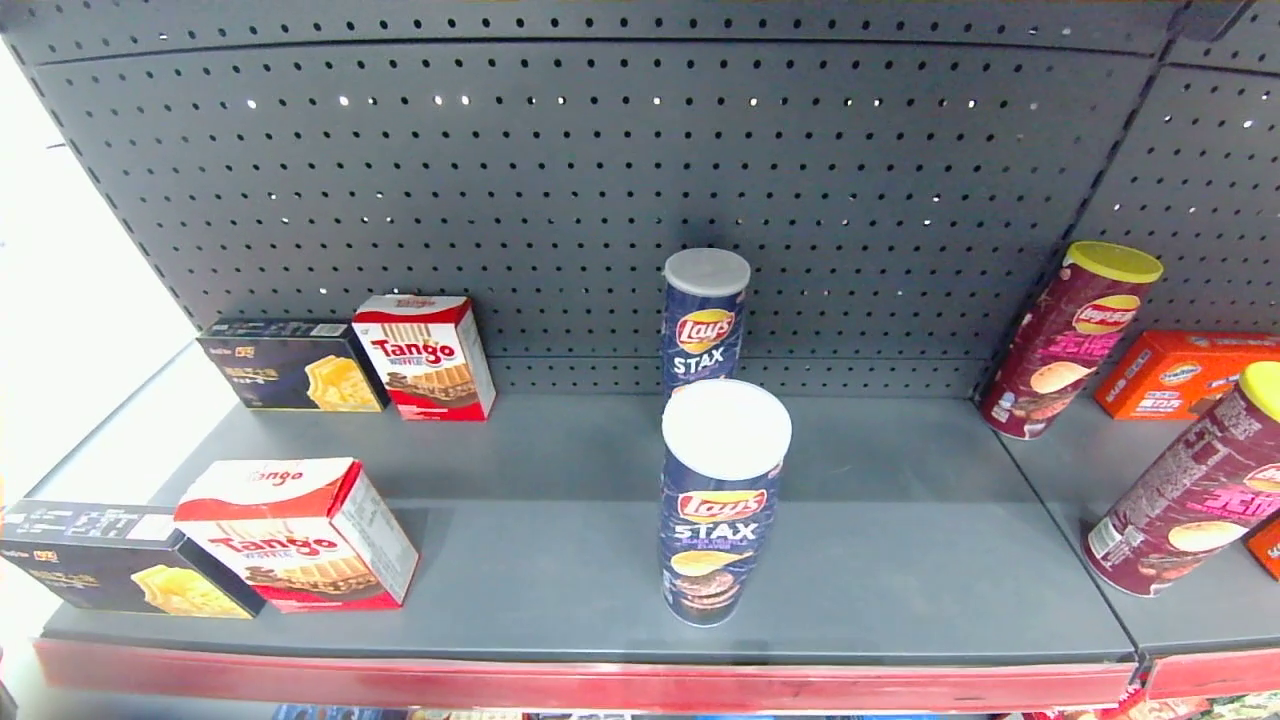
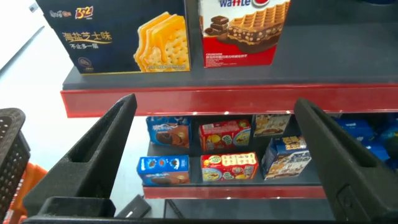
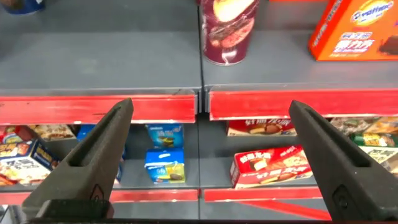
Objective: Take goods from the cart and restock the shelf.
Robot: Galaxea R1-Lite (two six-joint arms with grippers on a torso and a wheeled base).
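Grey pegboard (image 1: 600, 180) backs the shelf (image 1: 900, 560) you are restocking. Take the front blue chip can (image 1: 722, 500) as your marker. It stands upright at mid-shelf, near the red front lip (image 1: 600, 685), with a second blue chip can (image 1: 705, 320) right behind it by the pegboard. To its left sit two wafer boxes (image 1: 300, 535) and two dark cracker boxes (image 1: 110, 565), one pair forward and one pair back. Well to its right are two maroon chip cans (image 1: 1065, 340) and an orange box (image 1: 1180, 372).

Your left gripper (image 2: 214, 102) is spread wide and carries nothing. It sits below and left of the marker, facing the lip. Your right gripper (image 3: 211, 104) is likewise spread and empty, below and right of the marker. A dark mesh basket (image 2: 9, 155), probably the cart, sits farther left of the marker. With nothing in hand, the pick looks to be ahead of you.

Watch two things. Rising from this height with stock, you could catch the lip. The marker is tall and narrow, so a brush from a finger or wrist could topple it onto its neighbour or roll it off the front.
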